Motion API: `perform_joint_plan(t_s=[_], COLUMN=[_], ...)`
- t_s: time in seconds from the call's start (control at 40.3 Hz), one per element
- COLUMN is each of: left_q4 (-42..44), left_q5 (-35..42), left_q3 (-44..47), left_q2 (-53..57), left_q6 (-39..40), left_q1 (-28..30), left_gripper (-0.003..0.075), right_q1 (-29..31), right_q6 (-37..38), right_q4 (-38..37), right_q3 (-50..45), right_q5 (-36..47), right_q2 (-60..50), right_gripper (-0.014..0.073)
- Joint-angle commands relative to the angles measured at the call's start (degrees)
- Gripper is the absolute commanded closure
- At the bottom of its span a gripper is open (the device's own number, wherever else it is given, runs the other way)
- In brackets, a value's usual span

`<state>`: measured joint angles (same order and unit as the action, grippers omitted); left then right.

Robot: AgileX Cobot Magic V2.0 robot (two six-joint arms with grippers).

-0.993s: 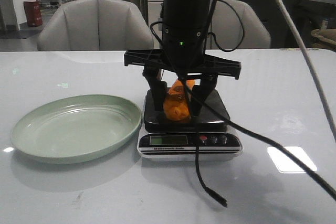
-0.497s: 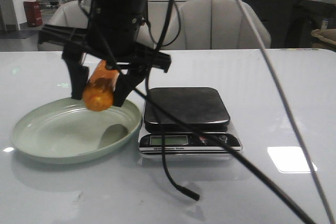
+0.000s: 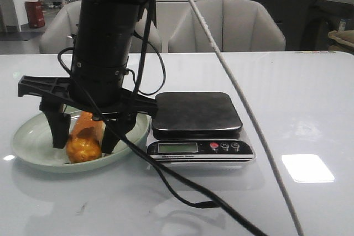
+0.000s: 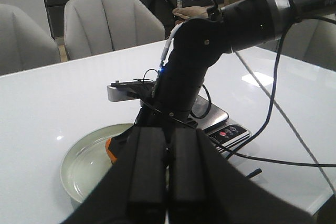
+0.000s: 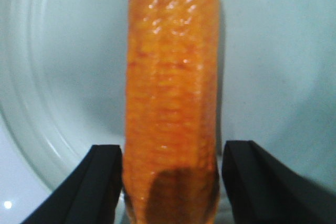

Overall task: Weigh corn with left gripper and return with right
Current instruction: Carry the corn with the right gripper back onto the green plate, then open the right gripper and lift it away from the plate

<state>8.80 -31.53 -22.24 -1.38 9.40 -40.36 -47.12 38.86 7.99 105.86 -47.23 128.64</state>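
The orange-yellow corn (image 3: 84,139) lies in the pale green plate (image 3: 27,136), left of the scale. My right gripper (image 3: 83,146) stands low over the plate with a black finger on each side of the cob. In the right wrist view the corn (image 5: 170,103) sits between the fingers (image 5: 102,182) with a small gap on one side, so the jaws are open. My left gripper (image 4: 168,136) shows only in its own wrist view, held high and back with its fingers pressed together and empty. From there a bit of corn (image 4: 109,148) and the plate (image 4: 84,166) show.
A black digital kitchen scale (image 3: 196,114) with an empty platform stands right of the plate and also shows in the left wrist view (image 4: 215,116). A loose black cable (image 3: 182,192) trails over the table's front. Grey chairs stand behind the table.
My right gripper lifted the corn off the scale, carried it left, lowered it into the plate and opened its jaws round it.
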Motion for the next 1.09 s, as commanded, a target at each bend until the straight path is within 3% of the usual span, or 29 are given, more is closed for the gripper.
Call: perform_joint_plan(t_s=[0.0,0.199,0.596,1.068], left_q4=[0.3,0.3,0.3,0.3], left_q5=[4.6,4.3,4.3,4.3], left_q3=[-1.4,-1.4,-1.4,-1.4], left_q2=[-0.7,-0.7,-0.7,-0.7], left_q6=[0.0,0.0,0.0,0.0], left_q1=[0.0,0.0,0.0,0.0], left_gripper=[0.06,0.06,0.06,0.06], right_q1=[0.1,1.1,6.0,11.2], right_q6=[-1.2,-8.6,-26.4,-39.2], right_q4=[0.1,0.1,0.1,0.6], right_q3=[3.4,7.6,6.4,-11.0], right_q5=[1.2,-4.4,-13.7,-11.1], right_q2=[-4.5,-5.4,-14.4,-33.8], right_gripper=[0.006,0.006,0.006,0.0061])
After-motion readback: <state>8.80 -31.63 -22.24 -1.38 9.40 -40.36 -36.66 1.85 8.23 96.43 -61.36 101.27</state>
